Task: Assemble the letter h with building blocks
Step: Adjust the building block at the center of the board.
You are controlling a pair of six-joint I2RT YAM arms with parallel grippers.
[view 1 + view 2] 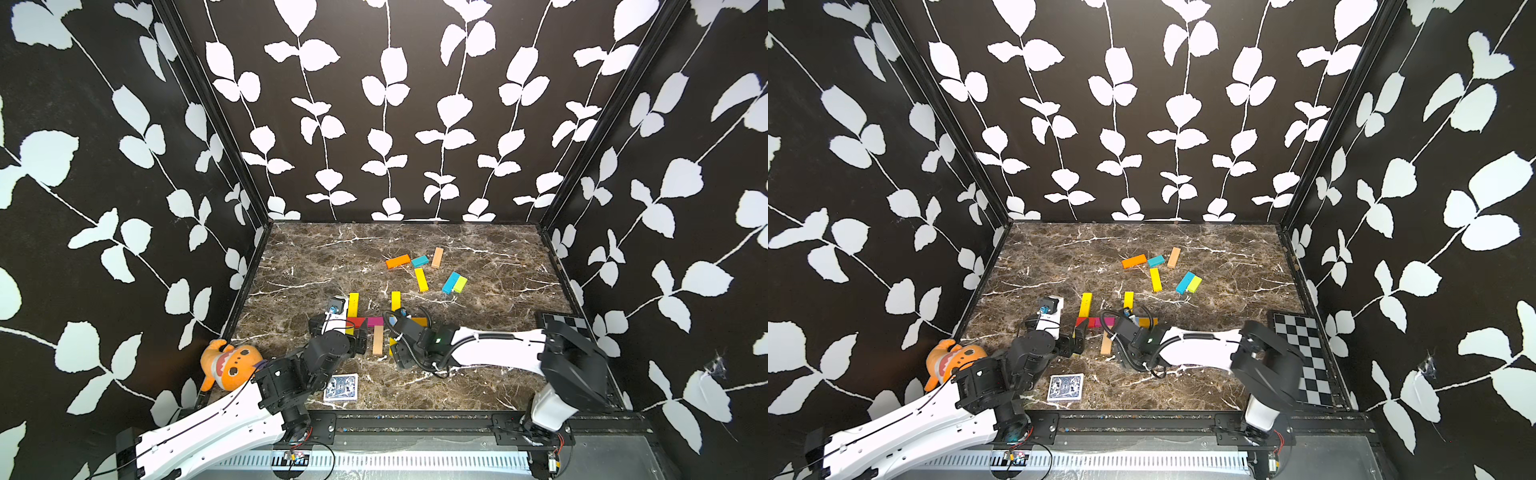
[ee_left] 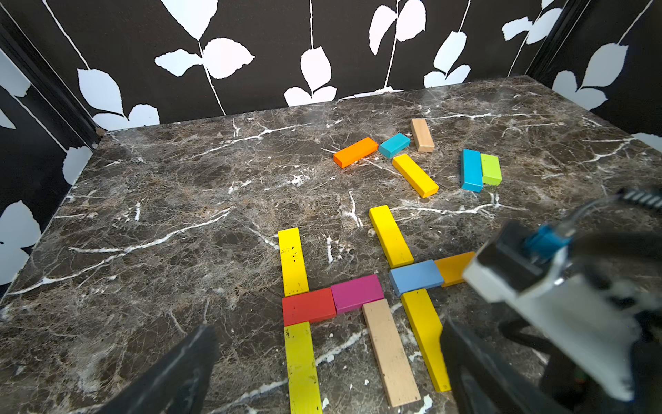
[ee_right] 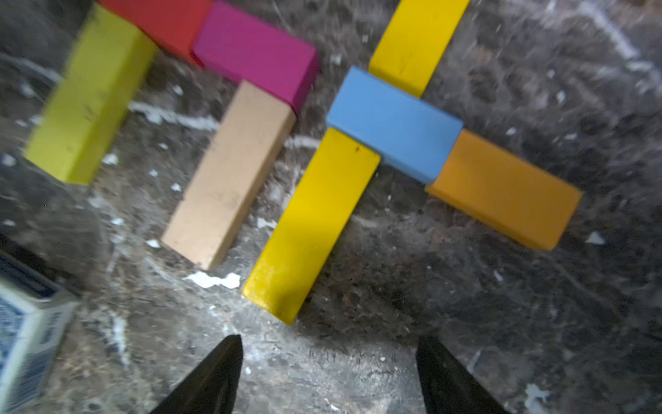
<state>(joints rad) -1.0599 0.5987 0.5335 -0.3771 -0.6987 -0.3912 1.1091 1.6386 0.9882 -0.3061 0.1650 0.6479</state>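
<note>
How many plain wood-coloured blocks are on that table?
2. The far tan block lies among loose blocks toward the back; the near tan block touches the pink block in the built shape. Others may be hidden.

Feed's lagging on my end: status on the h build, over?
Left gripper and right gripper open, empty. One h complete; second h lacks its leg. Spare blocks loose farther back; card clear of both.
</note>
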